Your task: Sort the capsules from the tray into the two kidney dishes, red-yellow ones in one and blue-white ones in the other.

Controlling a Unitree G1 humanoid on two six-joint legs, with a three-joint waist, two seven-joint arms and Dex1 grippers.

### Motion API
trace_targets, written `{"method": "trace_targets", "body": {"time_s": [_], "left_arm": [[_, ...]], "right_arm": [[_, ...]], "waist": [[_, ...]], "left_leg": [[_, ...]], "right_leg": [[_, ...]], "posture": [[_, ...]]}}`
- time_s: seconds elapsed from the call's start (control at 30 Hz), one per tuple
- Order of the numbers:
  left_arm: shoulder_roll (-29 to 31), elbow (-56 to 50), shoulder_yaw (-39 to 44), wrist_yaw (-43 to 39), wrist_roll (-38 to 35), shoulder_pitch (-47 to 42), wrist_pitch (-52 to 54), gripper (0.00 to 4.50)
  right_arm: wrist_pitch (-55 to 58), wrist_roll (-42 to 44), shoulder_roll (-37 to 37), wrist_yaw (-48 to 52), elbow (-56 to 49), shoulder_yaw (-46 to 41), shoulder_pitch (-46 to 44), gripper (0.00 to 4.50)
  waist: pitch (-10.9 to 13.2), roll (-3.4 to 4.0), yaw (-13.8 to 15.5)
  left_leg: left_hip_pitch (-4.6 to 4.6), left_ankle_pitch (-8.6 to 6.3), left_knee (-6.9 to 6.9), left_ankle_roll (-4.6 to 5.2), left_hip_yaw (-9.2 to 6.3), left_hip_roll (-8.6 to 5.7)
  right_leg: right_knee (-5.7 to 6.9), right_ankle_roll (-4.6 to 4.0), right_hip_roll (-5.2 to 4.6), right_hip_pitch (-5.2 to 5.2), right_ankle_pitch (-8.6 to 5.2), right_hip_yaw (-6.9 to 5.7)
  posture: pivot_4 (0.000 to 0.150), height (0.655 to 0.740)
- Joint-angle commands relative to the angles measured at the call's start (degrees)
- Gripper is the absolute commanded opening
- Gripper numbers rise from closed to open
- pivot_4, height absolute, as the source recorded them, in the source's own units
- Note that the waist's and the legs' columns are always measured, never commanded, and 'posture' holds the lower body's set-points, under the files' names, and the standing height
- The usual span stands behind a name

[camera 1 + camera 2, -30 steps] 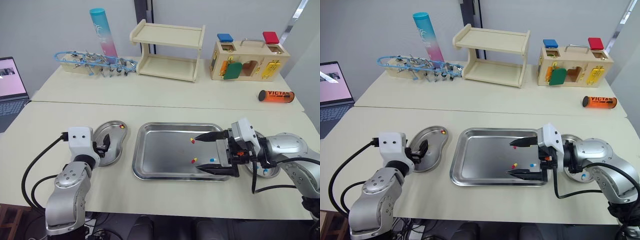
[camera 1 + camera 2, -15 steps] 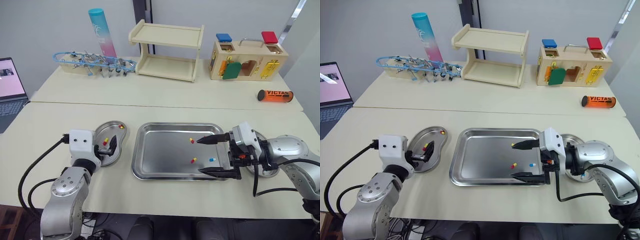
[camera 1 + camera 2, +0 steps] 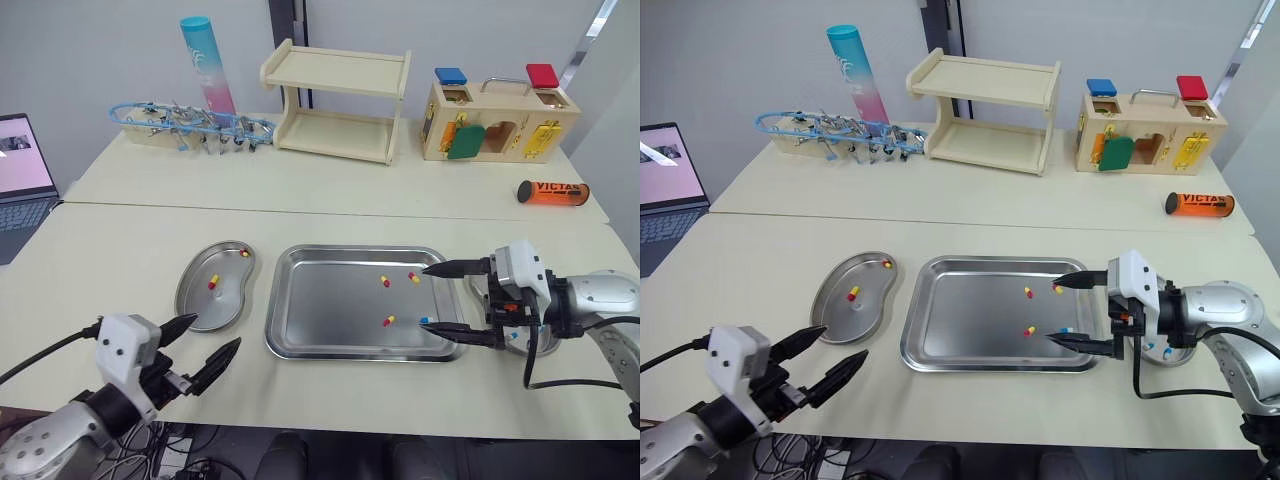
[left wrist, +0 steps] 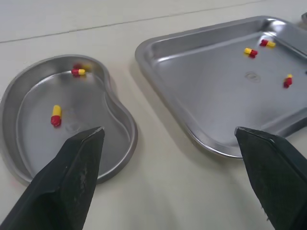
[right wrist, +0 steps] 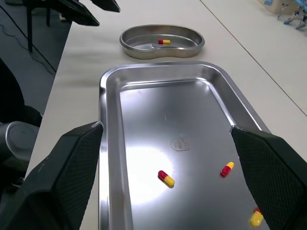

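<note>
Beige counter [image 3: 120, 240] | tray [image 3: 320, 300] holds three red-yellow capsules [image 3: 384, 282], one blue-white capsule [image 3: 425, 320] | my right pincer [image 3: 428, 298] spread wide beside it, drawing back to the right | left pincer [image 3: 205, 345] spread, empty, held clear.

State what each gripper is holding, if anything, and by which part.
Nothing is held: the left gripper and the right gripper both stand open, with nothing between their fingers.

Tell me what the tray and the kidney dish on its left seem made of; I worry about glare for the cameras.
The tray looks like polished metal, probably stainless steel: silver-grey, with bright highlights and soft reflections on its floor. The kidney dish shows the same silvery sheen and reflective rim, so likely the same metal. Both could glare.
</note>
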Motion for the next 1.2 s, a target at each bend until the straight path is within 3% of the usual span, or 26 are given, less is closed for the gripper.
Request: {"method": "trace_targets", "body": {"time_s": [0.03,0.27,0.57,0.8,1.2], "left_arm": [[2.63,6.14,6.17,-2.45,-1.09,-0.1,-2.65,4.48],[14.11,28.6,10.43,-10.19,4.58,-3.9,-10.39,4.48],[21.2,47.78,9.49,-14.15,10.03,-10.08,-19.08,4.48],[21.05,52.82,8.6,-12.14,12.32,-11.34,-19.19,4.48],[21.69,52.05,9.71,-13.29,10.91,-11.83,-17.73,4.48]], "right_arm": [[-3.8,-2.29,-2.99,1.87,2.78,-4.51,1.17,4.5],[-15.76,-9.12,-9.64,8.59,17.72,-8.51,3.19,4.5],[-22.49,-13.62,-18.29,15.26,34.35,-12.62,6.46,4.5],[-23.33,-14.85,-17.05,13.61,35.74,-15.46,13.19,4.5],[-19.71,-14.9,-17.39,12.83,36.94,-14.36,11.24,4.5]], "waist": [[0.0,0.0,-0.02],[0.02,0.0,-0.19],[0.04,0.05,-0.34],[0.05,0.05,-0.44],[0.05,0.05,-0.79]], "left_leg": [[-0.01,0.0,0.0,0.0,0.0,0.0],[0.02,0.0,-0.05,0.0,0.02,0.0],[0.02,0.0,-0.12,0.0,0.16,0.04],[0.0,0.0,-0.18,0.0,0.23,0.06],[0.01,0.0,-0.17,-0.01,0.28,0.07]], "right_leg": [[0.0,-0.01,0.0,-0.01,0.0,-0.01],[0.01,-0.02,0.0,-0.03,-0.01,-0.02],[0.05,-0.02,-0.01,-0.15,-0.01,0.07],[0.07,-0.02,-0.01,-0.23,-0.02,0.13],[0.13,-0.01,-0.01,-0.27,-0.01,0.17]], "posture": [[0.15,0.74],[0.15,0.74],[0.15,0.74],[0.15,0.74],[0.15,0.74]]}}
